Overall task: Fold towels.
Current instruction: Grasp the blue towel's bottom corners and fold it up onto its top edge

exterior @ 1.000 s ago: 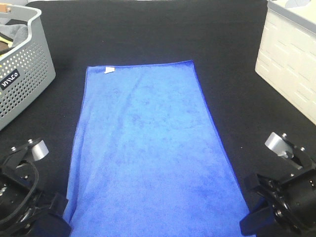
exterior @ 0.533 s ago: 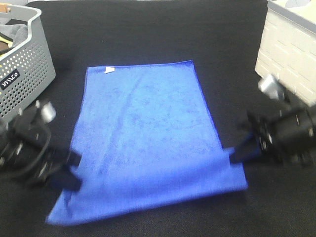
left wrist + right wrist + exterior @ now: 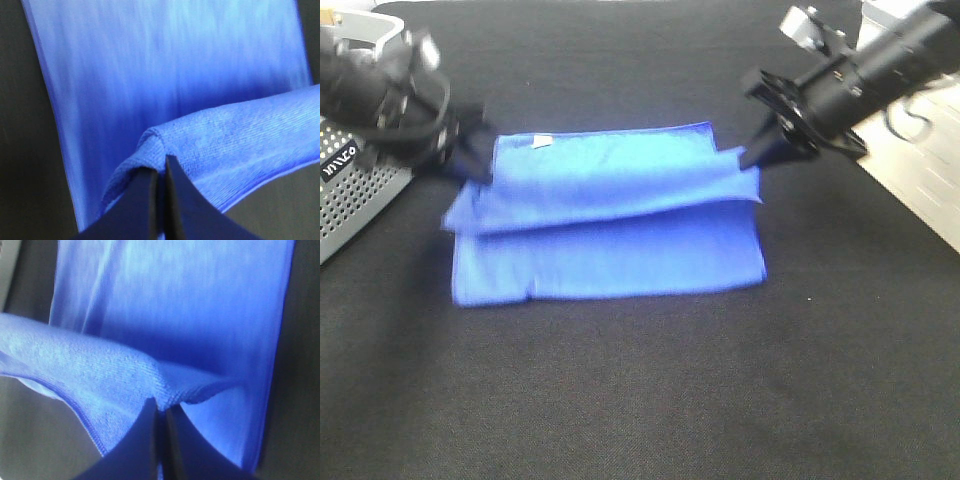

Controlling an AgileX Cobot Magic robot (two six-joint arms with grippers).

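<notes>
Jaws clamped on corners of the blue towel (image 3: 610, 240), left gripper (image 3: 473, 165) and right gripper (image 3: 754, 158) hold its first fold almost closed

Black table (image 3: 620, 400), blue towel (image 3: 610, 255), grey basket (image 3: 355, 195)

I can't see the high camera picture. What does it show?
The black left end effector and black right end effector each pinch a corner of a bright blue rectangular microfibre towel, holding it half folded over a black table. A grey perforated plastic basket stands at the left edge.
</notes>
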